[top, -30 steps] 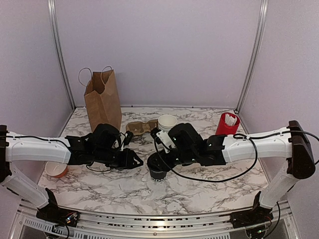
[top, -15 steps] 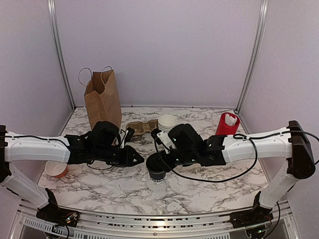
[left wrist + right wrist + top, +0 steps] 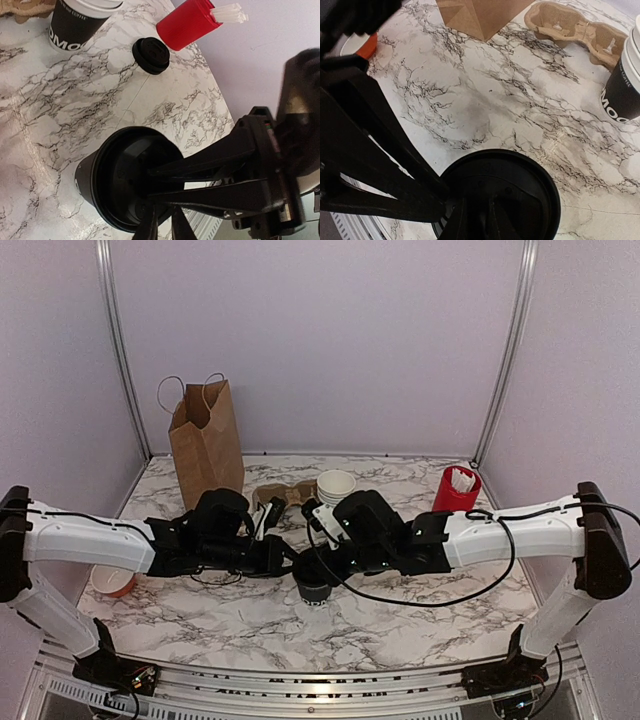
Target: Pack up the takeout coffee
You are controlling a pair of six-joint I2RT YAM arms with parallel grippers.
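Takeout coffee [image 3: 315, 587] stands upright near the middle of the marble table [image 3: 420, 625], its black lid [image 3: 507, 192] on, well apart from the brown paper bag [image 3: 207, 440] at the back left. Over the last second the left gripper [image 3: 290, 563] has slid rightward from beside the cup until its tips reach the lid's rim, while the right gripper [image 3: 318, 566] has stayed above the lid. Both pairs of jaws have drawn in and are now narrow, the fingers nearly together. From the wrist views the tips seem to rest on the lid from opposite sides, but whether either pincer nips the rim or only presses down I cannot tell. My reading is that the lid is being seated or steadied. The cup is not yet lifted, so the packing itself remains to do.
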